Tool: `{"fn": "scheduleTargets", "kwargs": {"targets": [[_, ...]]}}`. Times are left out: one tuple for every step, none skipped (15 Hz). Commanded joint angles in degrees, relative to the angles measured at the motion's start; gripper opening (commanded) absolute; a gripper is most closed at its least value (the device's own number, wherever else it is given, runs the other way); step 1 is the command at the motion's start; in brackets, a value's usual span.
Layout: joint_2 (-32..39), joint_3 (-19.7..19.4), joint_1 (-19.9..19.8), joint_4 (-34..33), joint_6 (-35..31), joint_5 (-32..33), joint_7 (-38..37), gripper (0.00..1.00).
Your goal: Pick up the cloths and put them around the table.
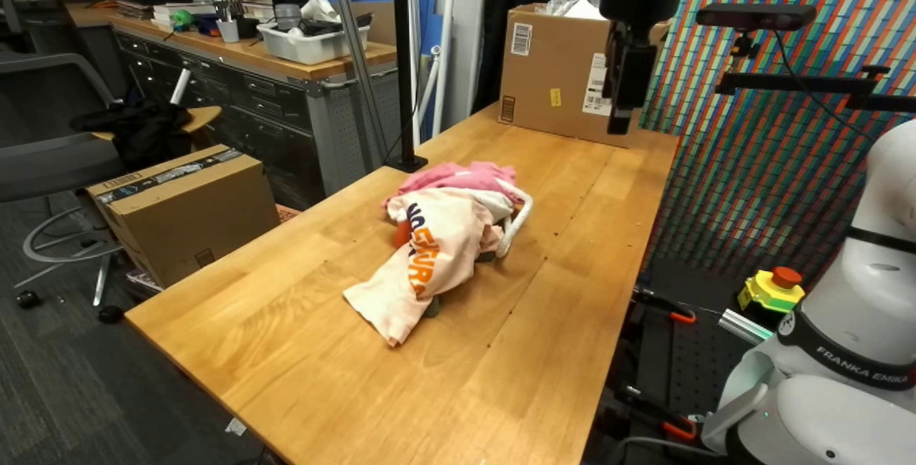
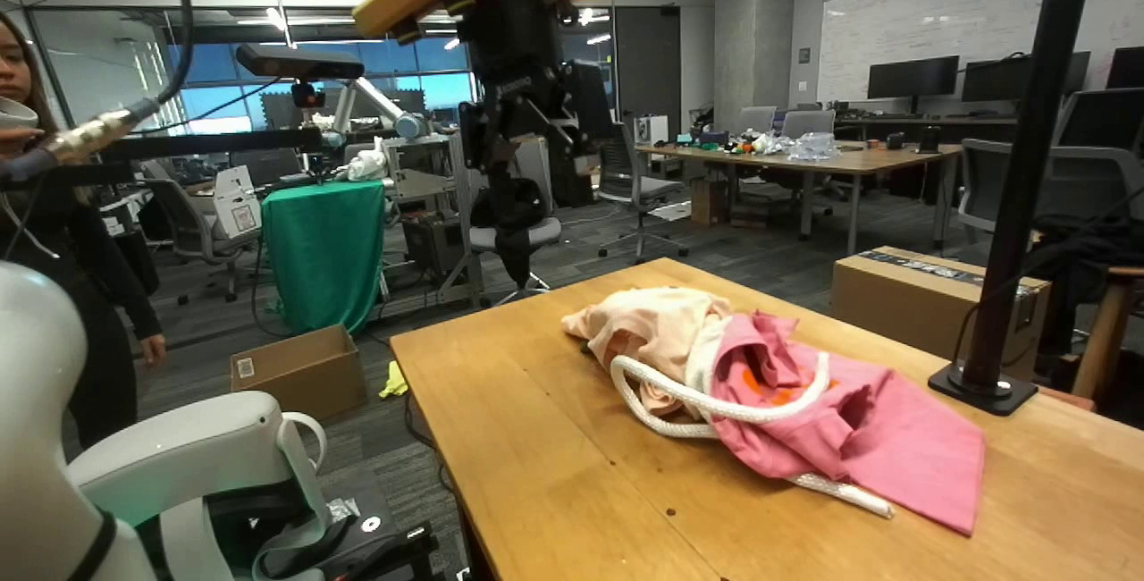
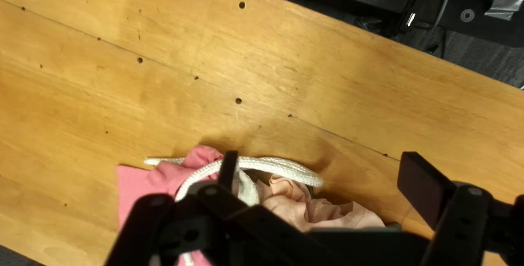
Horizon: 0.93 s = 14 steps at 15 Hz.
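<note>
The desk (image 1: 572, 293) spans the middle of an exterior view, bearing the cloths (image 1: 461, 225) in one heap near that frame's centre: pink cloth (image 1: 465, 176) at the top, cream cloth (image 1: 436, 257) below. The wrist view shows the tool (image 3: 321, 172) above the desk, fingers apart at lower centre and right, nothing gripped. The step is probably a first pick; the next move calls for descending onto a loose fold and lifting without snagging the cord (image 3: 282, 168).
</note>
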<state>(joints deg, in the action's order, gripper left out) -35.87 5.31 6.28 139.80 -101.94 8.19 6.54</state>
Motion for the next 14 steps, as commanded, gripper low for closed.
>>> {"fn": "scheduleTargets", "kwargs": {"targets": [[8.0, 0.2, 2.0, -4.0, -3.2, 2.2, 5.1, 1.0], [9.8, 0.3, 2.4, -4.4, -3.9, 2.9, 6.7, 1.0], [11.6, 0.3, 2.9, -4.9, -4.4, 3.6, 8.8, 1.0], [13.1, 0.2, 3.2, -5.1, -4.8, 4.4, 10.7, 1.0], [14.9, 0.2, 3.5, -5.5, -5.0, 5.1, 12.7, 1.0], [16.3, 0.3, 3.7, -5.8, -5.1, 6.0, 14.5, 1.0], [17.6, 0.3, 3.7, -6.1, -5.3, 7.1, 16.0, 1.0], [18.7, 0.4, 3.8, -6.3, -5.5, 8.1, 17.4, 1.0], [19.7, 0.4, 3.8, -6.5, -5.5, 9.1, 18.8, 1.0], [20.5, 0.3, 3.8, -6.7, -5.3, 9.8, 20.1, 1.0], [21.1, 0.3, 3.7, -6.9, -5.1, 10.5, 21.3, 1.0], [21.6, 0.2, 3.7, -7.1, -4.9, 11.2, 22.6, 1.0], [22.0, 0.2, 3.6, -7.1, -5.0, 12.1, 23.5, 1.0], [22.3, 0.1, 3.5, -7.0, -5.6, 12.8, 24.7, 1.0]]}}
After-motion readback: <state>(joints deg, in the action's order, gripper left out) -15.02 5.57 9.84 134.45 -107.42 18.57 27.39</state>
